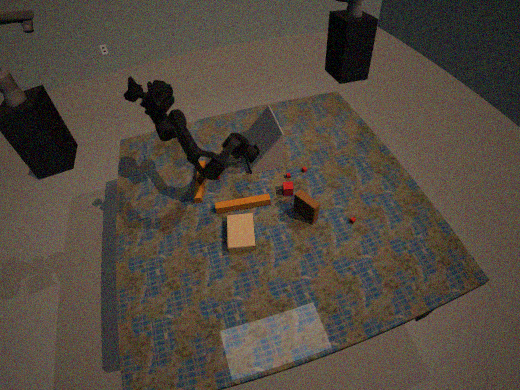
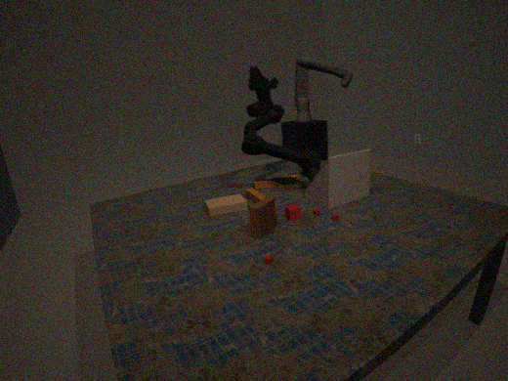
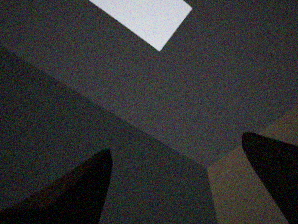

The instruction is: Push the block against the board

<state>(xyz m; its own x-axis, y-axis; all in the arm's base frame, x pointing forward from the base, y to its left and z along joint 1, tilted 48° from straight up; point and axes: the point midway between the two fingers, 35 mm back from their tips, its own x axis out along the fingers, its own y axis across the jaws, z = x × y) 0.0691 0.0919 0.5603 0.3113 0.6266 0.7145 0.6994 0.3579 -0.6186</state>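
Observation:
The pale, roughly square block lies flat in front of a long orange board. In the top view the block's back side is close to the board's long side and slightly angled to it, with a thin wedge-shaped gap that widens to the right. The board's ends stick out past the block on both sides. My gripper is raised high, well away from both, open and empty. The wrist view shows walls and a bright panel, not the block or board.
A brown block stands right of the board, beside a red cube. Small red cubes lie around. Another orange bar lies near my base. A panel stands behind.

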